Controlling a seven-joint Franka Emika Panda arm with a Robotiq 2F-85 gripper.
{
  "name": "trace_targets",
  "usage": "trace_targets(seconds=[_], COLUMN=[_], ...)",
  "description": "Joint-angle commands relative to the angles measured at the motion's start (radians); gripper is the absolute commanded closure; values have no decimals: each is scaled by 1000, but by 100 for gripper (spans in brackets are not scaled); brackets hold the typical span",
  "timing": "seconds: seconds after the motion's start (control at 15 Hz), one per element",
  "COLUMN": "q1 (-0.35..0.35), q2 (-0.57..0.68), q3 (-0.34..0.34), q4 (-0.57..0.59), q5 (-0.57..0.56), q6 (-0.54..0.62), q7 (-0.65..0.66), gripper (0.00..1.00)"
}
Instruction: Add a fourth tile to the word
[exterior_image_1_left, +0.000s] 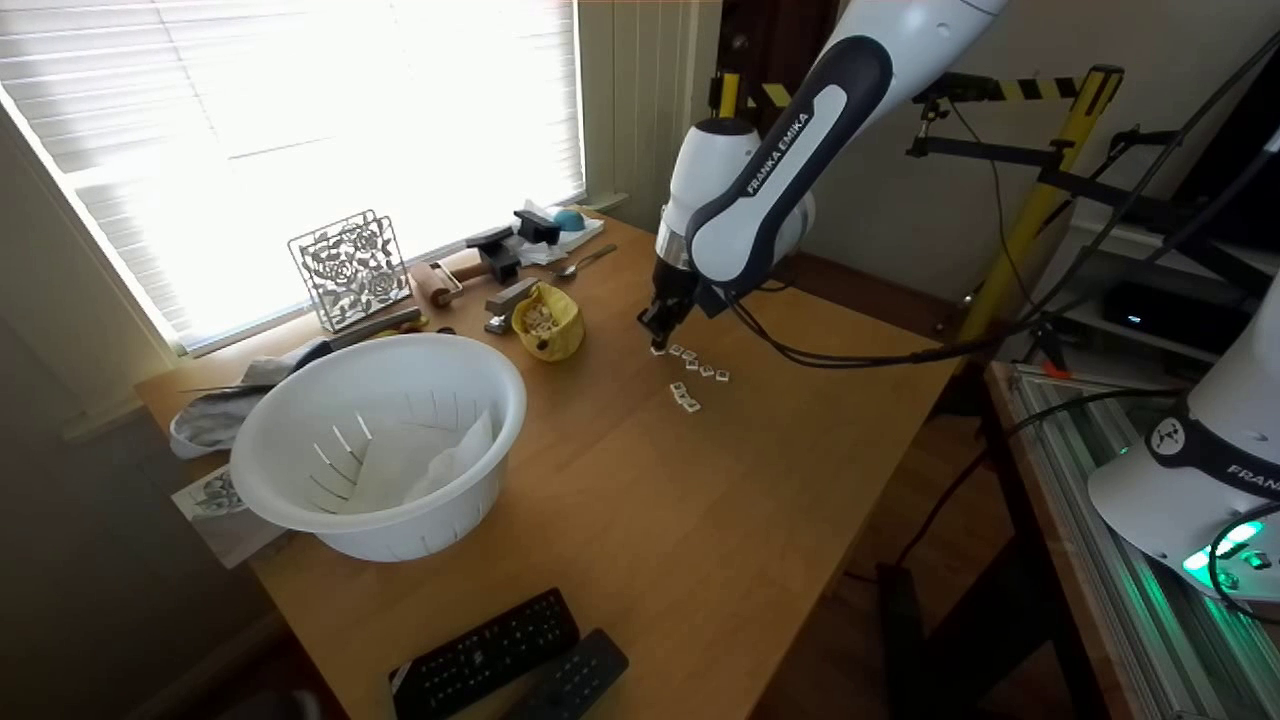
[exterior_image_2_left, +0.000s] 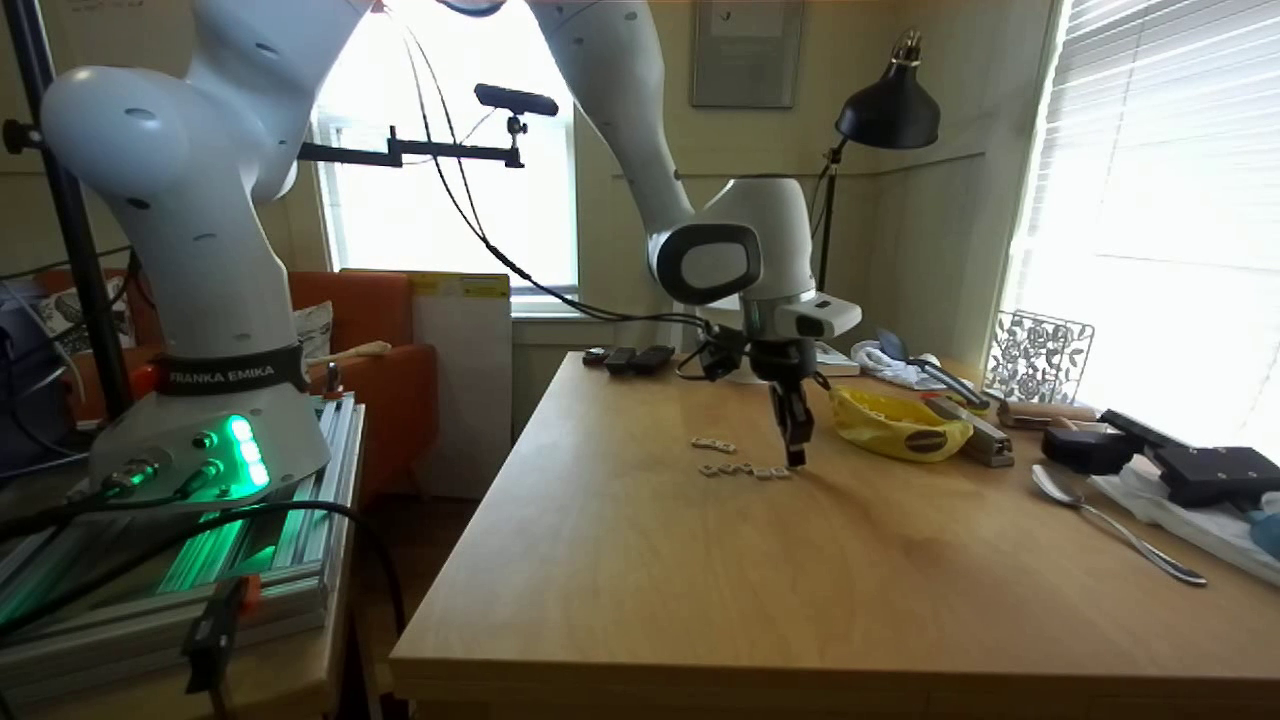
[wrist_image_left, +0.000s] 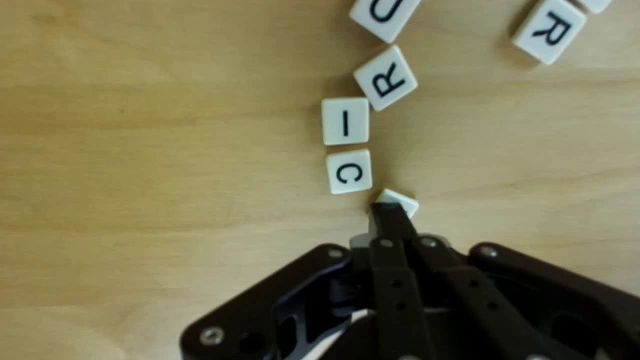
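In an exterior view, your white plastic bowl (exterior_image_1_left: 410, 541), slits cut through its wall, stands at the left edge of the tabletop (exterior_image_1_left: 640, 560) and holds a loose white sheet (exterior_image_1_left: 455, 465); whether paper or cloth is unclear. The soft yellow pouch (exterior_image_1_left: 560, 342), near the edge under the window (exterior_image_1_left: 380, 120), gapes open on pale little pieces (exterior_image_1_left: 540, 320). Well in from the right edge you have the word (exterior_image_1_left: 683, 396), a short off-white strip just beside a longer row of tiles (exterior_image_1_left: 706, 370).

In an exterior view, the pouch shows a dark oval label (exterior_image_2_left: 925, 441). A shiny metal spoon (exterior_image_2_left: 1068, 495) lies toward the right edge, while your hand (exterior_image_2_left: 795, 462) points down, well in from the left and near edges.

In the wrist view, your hand is clenched, its fingers (wrist_image_left: 395, 222) together. The fourth tile (wrist_image_left: 400, 200), smooth and off-white, lies partly hidden at their tips, just beside the C tile (wrist_image_left: 350, 171); you cannot tell if they touch it.
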Motion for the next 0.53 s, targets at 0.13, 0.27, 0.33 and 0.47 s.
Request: trace_targets(seconds=[0.13, 0.27, 0.33, 0.47], q1=[32, 45, 51, 63], q2=[6, -4, -10, -20], q3=[-23, -34, -39, -49], q4=[-17, -27, -34, -45], q5=[11, 8, 7, 5], q6=[-34, -47, -52, -64], q7=[15, 24, 26, 36], gripper=[100, 100, 100, 100])
